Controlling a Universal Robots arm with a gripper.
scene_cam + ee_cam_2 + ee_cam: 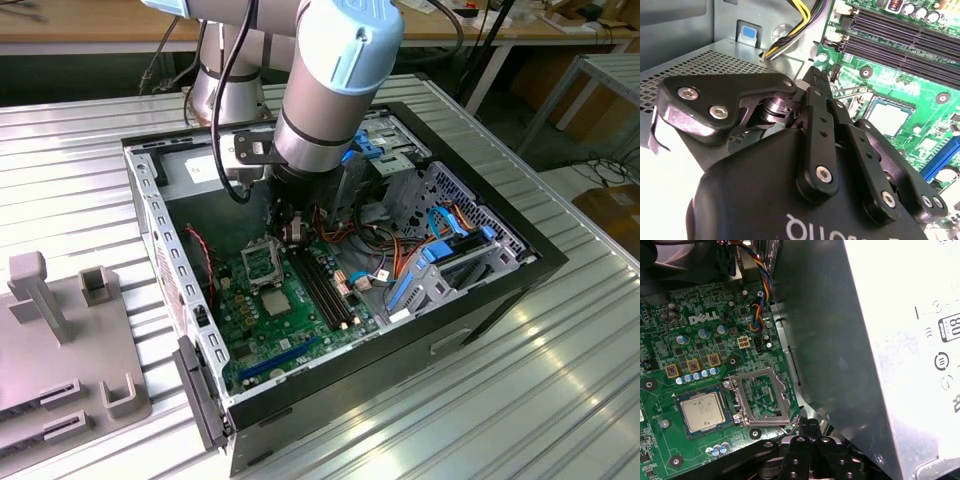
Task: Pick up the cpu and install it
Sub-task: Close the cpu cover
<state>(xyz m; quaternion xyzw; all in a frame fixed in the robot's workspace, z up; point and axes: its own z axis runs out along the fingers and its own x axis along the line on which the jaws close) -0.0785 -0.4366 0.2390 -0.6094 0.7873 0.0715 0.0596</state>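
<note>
Gripper (816, 75) fingers together, holding nothing, down inside case (520, 275) over motherboard (670, 340). Cpu (702, 411) flat in socket just beside fingertips; open metal frame (762, 397) between them.

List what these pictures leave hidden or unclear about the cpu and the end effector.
- Second wrist view: the cpu, one corner covered by the end effector.
- First wrist view: end effector, cut off by the picture edge.
- Exterior view: cpu's corner marks, too small.
</note>
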